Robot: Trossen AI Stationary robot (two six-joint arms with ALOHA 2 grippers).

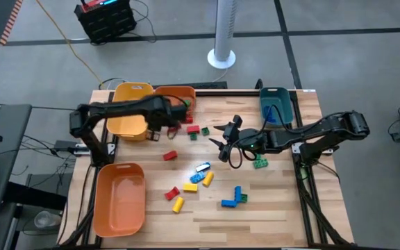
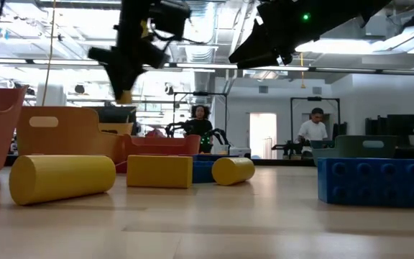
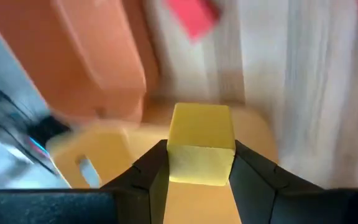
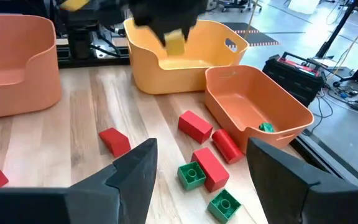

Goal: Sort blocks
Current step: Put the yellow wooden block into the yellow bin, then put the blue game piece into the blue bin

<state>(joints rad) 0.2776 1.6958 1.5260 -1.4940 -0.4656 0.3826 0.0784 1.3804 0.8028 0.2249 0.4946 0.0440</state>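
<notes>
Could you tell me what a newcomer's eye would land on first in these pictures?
Probably the left pincer, shut on a yellow block and raised above the yellow bin at the table's far side. Next, the loose blocks scattered over the middle of the wooden table, with the right pincer open above the red and green ones. A large orange bin sits at the near left corner.

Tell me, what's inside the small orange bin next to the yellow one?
One green block sits in a corner of the small orange bin. The rest of its floor looks bare, though the near wall hides part of it.
</notes>
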